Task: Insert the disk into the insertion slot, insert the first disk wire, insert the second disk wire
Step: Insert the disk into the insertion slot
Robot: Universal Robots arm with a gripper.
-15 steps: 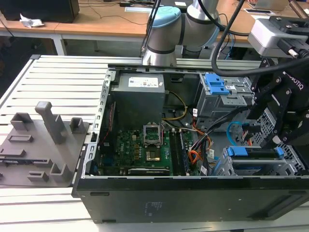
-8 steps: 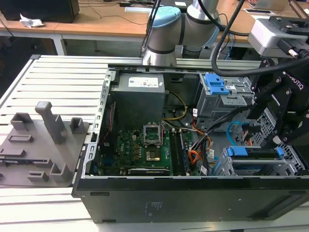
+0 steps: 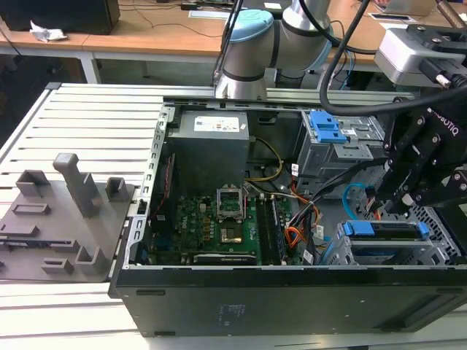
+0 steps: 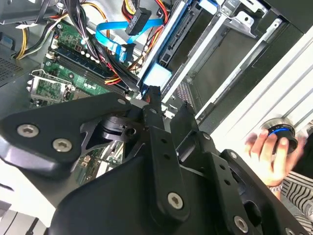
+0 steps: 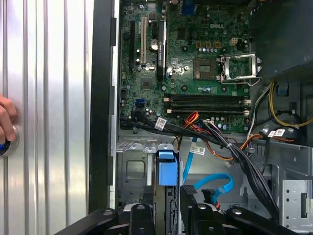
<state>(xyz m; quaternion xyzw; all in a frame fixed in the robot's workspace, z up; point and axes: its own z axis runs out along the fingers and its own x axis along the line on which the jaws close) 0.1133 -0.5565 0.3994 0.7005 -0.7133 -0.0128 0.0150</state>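
Note:
The disk (image 3: 383,230) stands on edge in its blue carrier inside the insertion slot (image 3: 440,240), the perforated metal bay at the case's corner on the exterior view's right. My gripper (image 3: 390,208) hangs just above the disk's near end, open, its fingers (image 5: 142,220) either side of the blue carrier end (image 5: 166,169). The disk's blue end (image 4: 156,76) sits right at a fingertip (image 4: 154,95). The second disk wire (image 3: 354,191) loops light blue beside the bay (image 5: 215,183), and its dark connector (image 4: 139,22) hangs free. The first disk wire is hidden among the other cables.
A taller grey cage with a blue latch (image 3: 328,138) stands behind the bay. Thick black cables (image 5: 244,161) and orange wires (image 3: 292,235) cross beside the motherboard (image 3: 211,219). A grey fixture block (image 3: 66,219) sits outside the case. A hand (image 4: 271,152) rests on a blue-ringed button.

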